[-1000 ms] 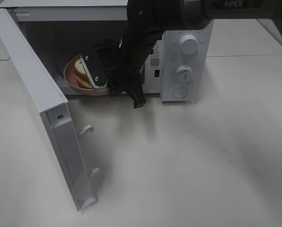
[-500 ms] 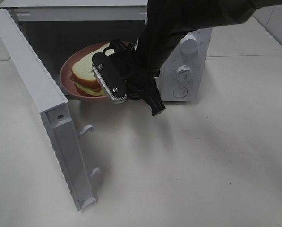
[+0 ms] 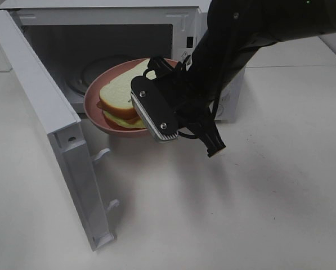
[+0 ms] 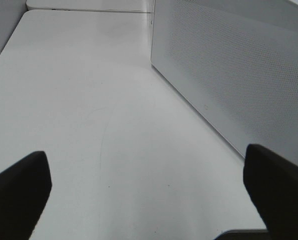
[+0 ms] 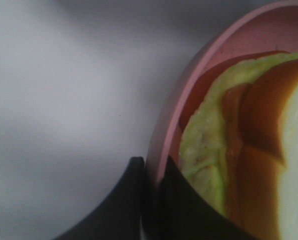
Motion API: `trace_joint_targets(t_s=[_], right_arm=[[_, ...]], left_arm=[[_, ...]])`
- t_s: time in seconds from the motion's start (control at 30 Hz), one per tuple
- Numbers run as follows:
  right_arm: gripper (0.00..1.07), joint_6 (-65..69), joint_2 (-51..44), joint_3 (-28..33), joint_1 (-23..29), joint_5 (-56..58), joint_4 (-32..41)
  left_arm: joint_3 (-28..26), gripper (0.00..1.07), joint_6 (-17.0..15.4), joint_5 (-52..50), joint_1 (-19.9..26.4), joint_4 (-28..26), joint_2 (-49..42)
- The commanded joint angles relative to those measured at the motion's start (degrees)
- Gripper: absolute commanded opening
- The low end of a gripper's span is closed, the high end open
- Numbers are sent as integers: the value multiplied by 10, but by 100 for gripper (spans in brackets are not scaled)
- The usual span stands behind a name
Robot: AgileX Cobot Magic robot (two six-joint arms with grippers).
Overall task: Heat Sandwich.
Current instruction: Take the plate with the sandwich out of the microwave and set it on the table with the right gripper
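- Pink plate (image 3: 94, 101) with the sandwich (image 3: 120, 100) on it has come forward: a second ago it sat deep in the microwave (image 3: 100, 34) cavity, half hidden by the arm; now it hangs at the open mouth, partly over the table (image 3: 258, 197).
- Your right end effector (image 5: 151, 175) is pinched narrow on the plate's rim, one finger either side, as the right wrist view shows. The sandwich rides on the plate, white bread on top, lettuce and reddish filling below, not touched by the fingers.
- Judging by the outward travel, you are taking the plate out, so the heating step looks done and what remains is setting the plate down on the table.
- Your left end effector (image 4: 149, 200) is spread wide and holds nothing; its view shows only bare table and the microwave's perforated open door.
- The door (image 3: 55, 140) stands swung fully open, clear of the plate's path.
- Hidden: the arm covers the microwave's control knobs, so you cannot read any setting.
- The plate's right side is behind the end effector in the high view, and you cannot tell whether its underside touches the cavity floor.
- The right wrist view is blurred and cuts off most of the sandwich.
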Motion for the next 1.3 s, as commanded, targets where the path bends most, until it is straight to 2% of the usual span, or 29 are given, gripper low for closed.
trace_joint_targets(t_s=[0.03,0.8,1.3], right_arm=[[0,7,-27,18,-5,-16,9],[0,16,-229,241,-5,-33,10],[1,79,-370,345,-5,-25,-8]], left_arm=[[1,98,-2,-7,2,-4,-3],[1,98,-2,-7,2,-4,-3],[1,98,-2,-7,2,-4,-3]])
